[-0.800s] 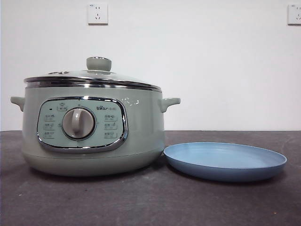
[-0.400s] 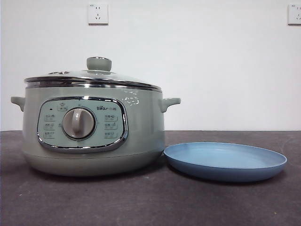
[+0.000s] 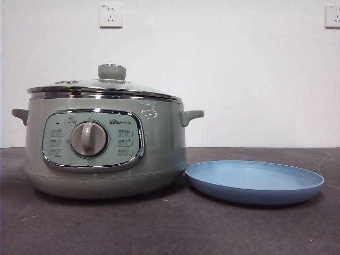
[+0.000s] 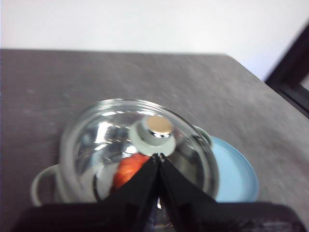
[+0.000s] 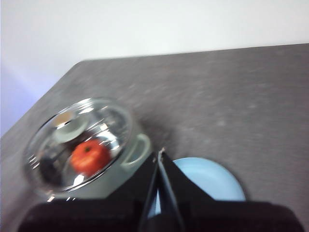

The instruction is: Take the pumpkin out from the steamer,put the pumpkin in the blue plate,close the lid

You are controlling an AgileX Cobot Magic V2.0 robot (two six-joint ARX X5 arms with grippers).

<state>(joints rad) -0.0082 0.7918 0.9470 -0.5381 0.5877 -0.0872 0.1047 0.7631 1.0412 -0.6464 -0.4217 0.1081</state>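
Note:
The pale green steamer [image 3: 106, 154] stands at the left of the table with its glass lid [image 3: 106, 87] closed on it. Through the glass I see the orange-red pumpkin [image 5: 89, 157] inside, also the pumpkin [image 4: 129, 169] in the left wrist view. The blue plate [image 3: 254, 181] lies empty just right of the steamer. My left gripper [image 4: 158, 157] hangs shut high up, well back from the steamer. My right gripper [image 5: 159, 153] is shut, high up, well back from the steamer [image 5: 135, 152] and plate [image 5: 207, 179]. Neither arm shows in the front view.
The dark grey table [image 3: 170, 228] runs to a white wall with two sockets [image 3: 110, 15]. A black frame [image 4: 289, 67] stands beyond the table's edge in the left wrist view.
Only the light reflections on the steamer's side shift slightly; steamer, lid and plate stay in place.

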